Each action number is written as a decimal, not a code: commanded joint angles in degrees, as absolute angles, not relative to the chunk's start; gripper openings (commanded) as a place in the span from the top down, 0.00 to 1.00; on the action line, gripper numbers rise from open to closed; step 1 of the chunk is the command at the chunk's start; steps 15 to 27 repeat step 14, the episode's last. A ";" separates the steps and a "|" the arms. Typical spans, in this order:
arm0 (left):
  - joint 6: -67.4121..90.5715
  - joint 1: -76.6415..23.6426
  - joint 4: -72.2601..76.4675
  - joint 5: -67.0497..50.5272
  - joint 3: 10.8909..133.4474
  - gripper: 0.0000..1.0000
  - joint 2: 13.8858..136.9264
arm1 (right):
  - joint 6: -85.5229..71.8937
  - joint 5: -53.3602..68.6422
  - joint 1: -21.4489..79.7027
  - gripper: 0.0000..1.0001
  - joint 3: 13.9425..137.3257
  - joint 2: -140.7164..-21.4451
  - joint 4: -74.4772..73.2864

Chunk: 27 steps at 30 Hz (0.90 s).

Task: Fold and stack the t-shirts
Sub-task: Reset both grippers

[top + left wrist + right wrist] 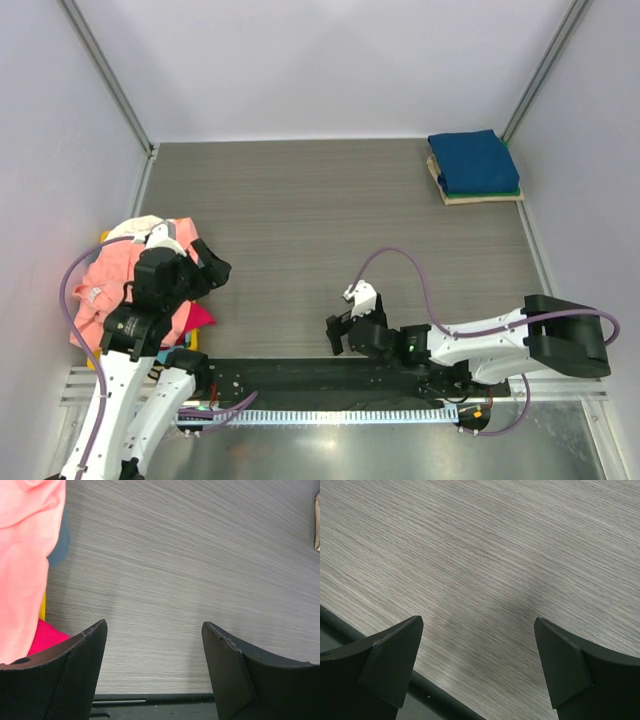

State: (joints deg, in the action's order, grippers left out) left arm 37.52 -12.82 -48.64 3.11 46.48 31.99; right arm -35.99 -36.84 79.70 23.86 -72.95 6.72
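Observation:
A pile of unfolded t-shirts lies at the table's left edge: a salmon pink one on top, cream-white behind it, magenta peeking out in front. The pink shirt and magenta also show in the left wrist view. A folded navy blue shirt lies on a folded green one at the back right. My left gripper is open and empty just right of the pile. My right gripper is open and empty above bare table near the front edge.
The folded stack rests on a folded tan shirt. A yellow item lies under the pile. A black strip and a metal rail run along the table's near edge. Grey walls stand left, right and back.

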 commanded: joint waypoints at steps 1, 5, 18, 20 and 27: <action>38.15 -11.95 -48.08 4.57 47.11 0.22 31.55 | -36.39 -38.58 79.80 0.00 20.84 -68.91 21.00; 38.14 -11.95 -48.08 4.39 47.02 0.22 31.03 | -36.04 -37.88 79.80 0.00 19.86 -70.48 23.55; 37.27 -11.87 -47.29 6.32 47.11 0.22 29.62 | -35.77 -36.74 79.89 0.00 21.10 -74.09 24.34; 37.27 -11.87 -47.29 6.32 47.11 0.22 29.62 | -35.77 -36.74 79.89 0.00 21.10 -74.09 24.34; 37.27 -11.87 -47.29 6.32 47.11 0.22 29.62 | -35.77 -36.74 79.89 0.00 21.10 -74.09 24.34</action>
